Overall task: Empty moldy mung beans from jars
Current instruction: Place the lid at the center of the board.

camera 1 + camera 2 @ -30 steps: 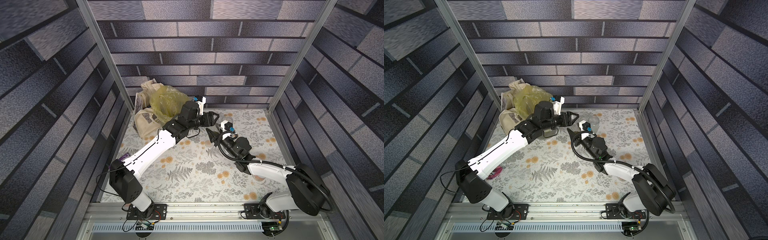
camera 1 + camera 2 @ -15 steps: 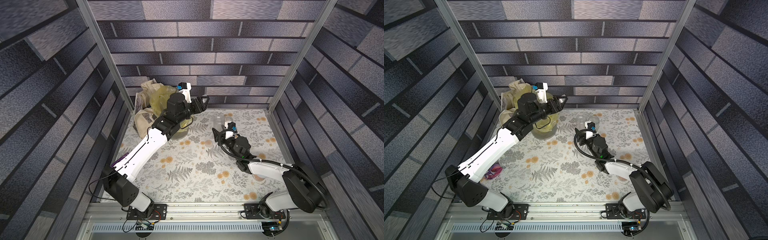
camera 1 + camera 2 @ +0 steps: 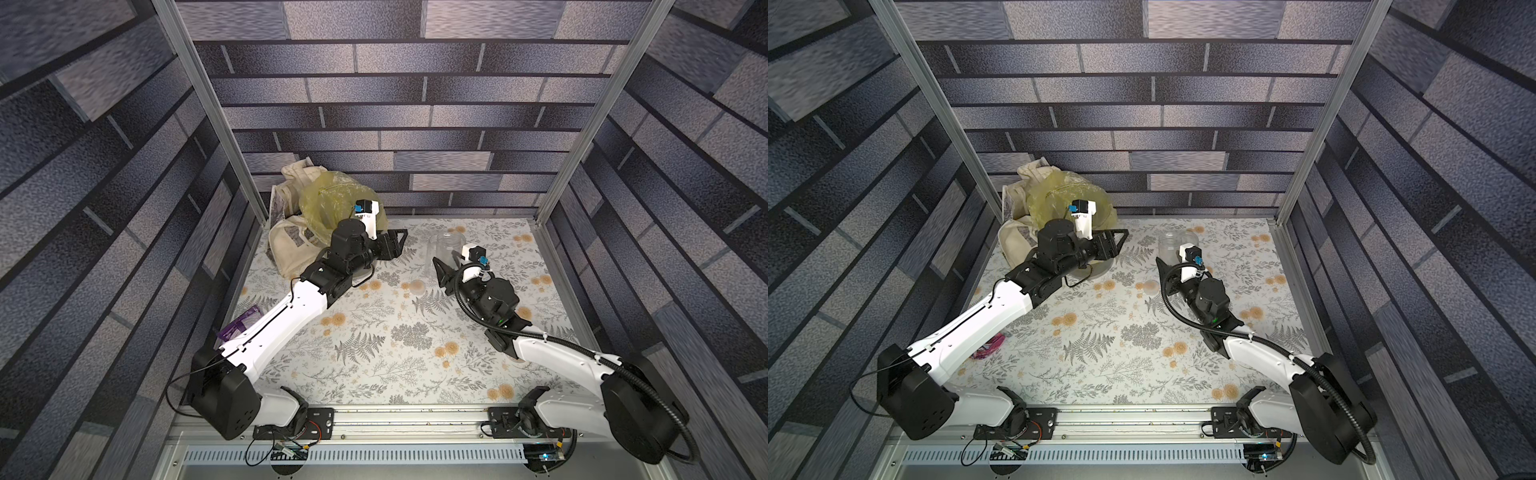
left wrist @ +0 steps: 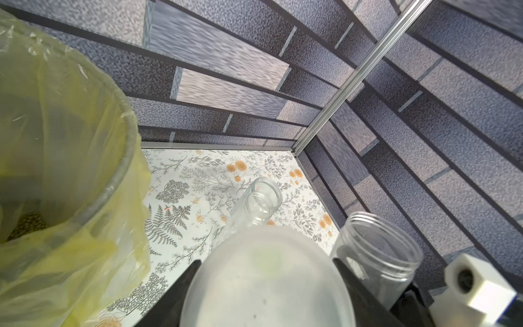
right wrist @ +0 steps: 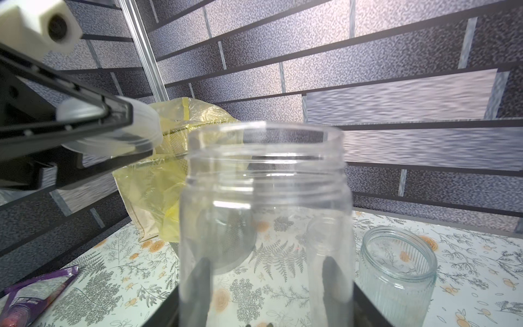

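Our left claw (image 3: 395, 245) was clenched on a frosted lid (image 4: 266, 283), held just beside the grey bin (image 4: 124, 158), and we saw mung beans (image 4: 27, 226) lying low inside its yellow bag (image 4: 56, 113). Our right claw (image 3: 446, 266) gripped a clear jar (image 5: 266, 198) low on its sides, upright and open-mouthed, near the far edge of the counter (image 3: 374, 353). A ribbed jar (image 5: 396, 269), also open, stood just beside it.

overhead pair looks down; close wrist views share a jar (image 4: 376, 254) (image 5: 266, 198).
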Tool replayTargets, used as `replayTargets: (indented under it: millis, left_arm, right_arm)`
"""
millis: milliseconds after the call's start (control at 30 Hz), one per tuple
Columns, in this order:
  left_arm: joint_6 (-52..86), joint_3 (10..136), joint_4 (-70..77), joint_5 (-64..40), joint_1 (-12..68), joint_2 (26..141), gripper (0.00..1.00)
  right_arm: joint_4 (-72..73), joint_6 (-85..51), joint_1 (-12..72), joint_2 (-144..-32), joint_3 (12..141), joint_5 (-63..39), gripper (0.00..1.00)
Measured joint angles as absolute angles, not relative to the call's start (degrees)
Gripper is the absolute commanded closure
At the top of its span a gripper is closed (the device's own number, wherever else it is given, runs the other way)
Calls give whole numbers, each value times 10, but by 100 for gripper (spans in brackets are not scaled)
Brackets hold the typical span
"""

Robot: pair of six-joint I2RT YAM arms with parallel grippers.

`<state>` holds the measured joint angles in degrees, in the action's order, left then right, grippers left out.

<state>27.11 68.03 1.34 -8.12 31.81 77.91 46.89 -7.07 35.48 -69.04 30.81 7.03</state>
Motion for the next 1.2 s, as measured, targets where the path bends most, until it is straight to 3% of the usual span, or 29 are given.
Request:
replayTargets:
  millis: [267,467,1200]
  left_arm:
    - [190,562,118,-94,318,754,28]
    - [120,503,196,-121,318,795,28]
    - [59,467,338,-100,305,1013,27]
  right_arm:
    - [418,-72,355,-644,300,62,56]
    - [389,-72,355,-622,297,62,55]
    - [328,-77,355,-555,274,68,55]
